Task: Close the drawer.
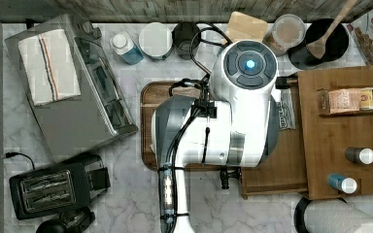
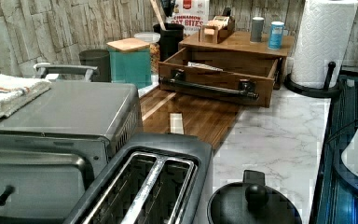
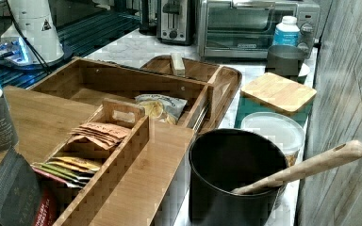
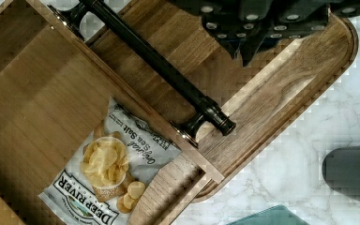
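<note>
The drawer (image 2: 209, 77) stands pulled out of the wooden cabinet, its flat front panel carrying a black bar handle (image 2: 209, 87). Its medium-brown floor (image 4: 37, 93) holds a bag of chips (image 4: 108, 178), which also lies in the drawer's corner (image 3: 160, 107) in the right view. In the wrist view my gripper (image 4: 251, 44) hangs over the darker tray (image 4: 281, 93), just outside the handle (image 4: 159, 65) and not touching it. From above, the white arm (image 1: 233, 111) covers most of the drawer (image 1: 281, 165) and the tray (image 1: 148, 97).
The cabinet top (image 1: 345, 131) carries two bottles and a tea box (image 3: 94, 141). A toaster oven (image 1: 73, 92), a toaster (image 1: 48, 187), a paper towel roll (image 2: 324, 37), a black pot with a wooden spoon (image 3: 235, 169) and a teal container (image 2: 130, 63) ring the tray.
</note>
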Controlling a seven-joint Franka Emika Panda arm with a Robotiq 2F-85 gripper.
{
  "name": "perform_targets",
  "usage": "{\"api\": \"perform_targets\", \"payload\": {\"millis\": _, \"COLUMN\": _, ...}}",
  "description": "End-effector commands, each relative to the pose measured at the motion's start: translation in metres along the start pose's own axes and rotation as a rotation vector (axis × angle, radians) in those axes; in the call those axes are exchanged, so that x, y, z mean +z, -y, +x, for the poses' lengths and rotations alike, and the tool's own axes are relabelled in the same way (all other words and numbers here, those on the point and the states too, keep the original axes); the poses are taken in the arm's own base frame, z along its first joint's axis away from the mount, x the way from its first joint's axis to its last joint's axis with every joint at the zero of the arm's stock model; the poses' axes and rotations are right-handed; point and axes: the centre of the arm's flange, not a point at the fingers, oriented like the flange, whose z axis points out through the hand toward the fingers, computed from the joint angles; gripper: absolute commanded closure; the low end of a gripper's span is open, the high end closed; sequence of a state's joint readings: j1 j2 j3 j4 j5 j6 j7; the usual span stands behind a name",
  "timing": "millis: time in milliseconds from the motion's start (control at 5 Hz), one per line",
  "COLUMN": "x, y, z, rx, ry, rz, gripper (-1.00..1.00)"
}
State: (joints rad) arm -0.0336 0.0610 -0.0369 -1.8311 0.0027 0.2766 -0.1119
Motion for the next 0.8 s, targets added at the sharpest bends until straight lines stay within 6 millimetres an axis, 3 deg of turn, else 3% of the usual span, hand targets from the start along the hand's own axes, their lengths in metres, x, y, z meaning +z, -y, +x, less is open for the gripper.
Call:
{"api": "perform_targets", "payload": {"millis": 200, "x": 0.0, "y": 0.0, "z": 0.0, "rx": 0.0, "ry": 0.0, "rz": 0.0, "gripper": 1.0}}
{"api": "perform_targets", "payload": {"millis": 800, "x": 0.064, "y": 0.04, "z": -0.04, "rx": -0.446, "ry": -0.047, "rz": 0.082, "gripper": 1.0}}
